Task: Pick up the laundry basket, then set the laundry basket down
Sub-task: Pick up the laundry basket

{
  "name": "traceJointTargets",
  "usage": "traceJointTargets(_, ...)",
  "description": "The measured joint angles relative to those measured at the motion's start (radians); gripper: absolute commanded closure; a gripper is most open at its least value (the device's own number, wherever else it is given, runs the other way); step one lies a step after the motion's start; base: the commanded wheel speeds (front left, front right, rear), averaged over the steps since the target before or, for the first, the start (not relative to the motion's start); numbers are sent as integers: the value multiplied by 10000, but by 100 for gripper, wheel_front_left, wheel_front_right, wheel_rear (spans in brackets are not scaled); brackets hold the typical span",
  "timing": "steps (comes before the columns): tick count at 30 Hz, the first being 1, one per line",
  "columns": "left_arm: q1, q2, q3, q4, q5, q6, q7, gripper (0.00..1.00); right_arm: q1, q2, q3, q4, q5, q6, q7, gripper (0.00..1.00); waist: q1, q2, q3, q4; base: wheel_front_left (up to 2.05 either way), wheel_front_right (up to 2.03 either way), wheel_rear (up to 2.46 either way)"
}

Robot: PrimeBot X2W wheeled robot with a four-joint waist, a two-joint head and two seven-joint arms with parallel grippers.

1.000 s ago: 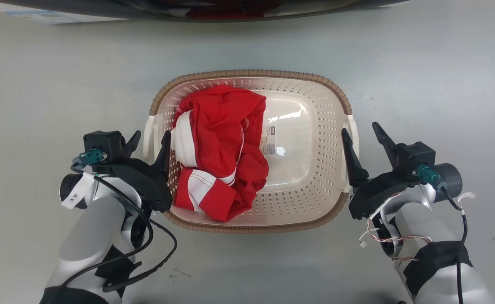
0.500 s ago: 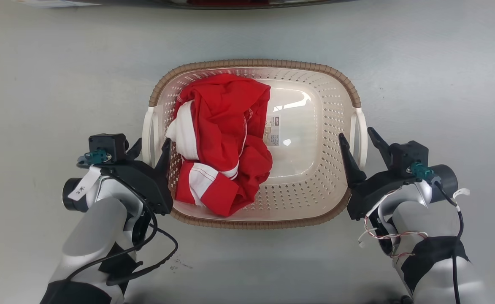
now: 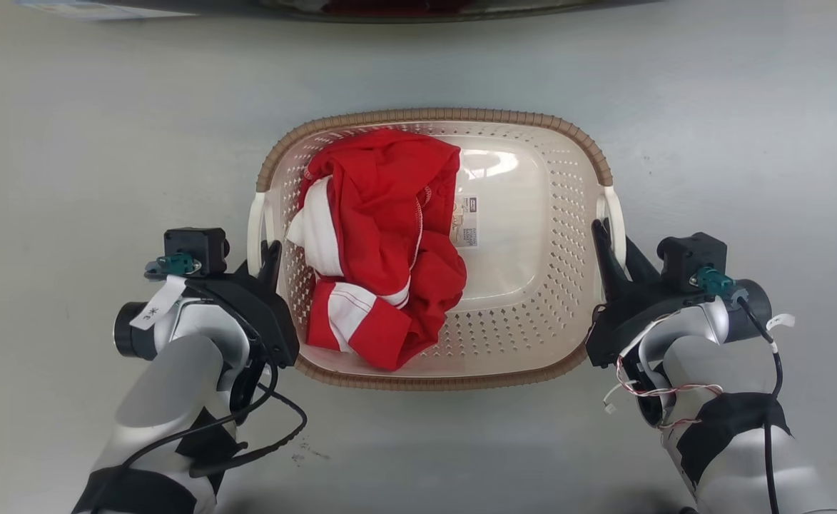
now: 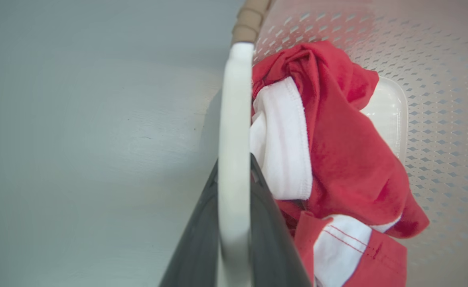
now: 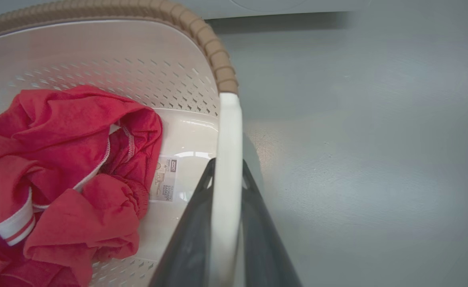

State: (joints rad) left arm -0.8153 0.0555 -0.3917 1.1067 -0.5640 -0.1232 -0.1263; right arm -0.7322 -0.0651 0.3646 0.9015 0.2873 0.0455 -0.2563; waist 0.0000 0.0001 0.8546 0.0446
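Centre of head view: laundry basket (image 3: 432,118) on grey surface (image 3: 711,143), red-and-white garment (image 3: 382,243) in its 9 o'clock half. The left tool (image 3: 260,258) pinches the 9 o'clock handle (image 4: 234,119); the right tool (image 3: 612,246) pinches the 3 o'clock handle (image 5: 228,159). Grasp looks done. Lift and set-down judged outstanding; cannot tell whether the base has left the surface.

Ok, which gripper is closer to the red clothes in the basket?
Left. The left gripper clamps the handle right beside the red clothes; the right gripper clamps the opposite handle, across the bare side of the basket.
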Motion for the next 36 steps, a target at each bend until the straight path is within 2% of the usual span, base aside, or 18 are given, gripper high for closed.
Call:
traceJointTargets(12,1,-198,-165,571,-226,-40,155,100,-155,13,142,999,167,253,-2,100,0,0,-777,30,0,0,0)
traceJointTargets(23,92,-297,-405,940,-686,-84,957,100,-264,73,295,2017,307,525,387,100,0,0,-1803,39,0,0,0)
traceJointTargets(36,619,-324,-642,1110,-1252,-84,1825,100,-265,90,746,2485,748,690,809,100,-1,0,-3154,47,0,0,0)
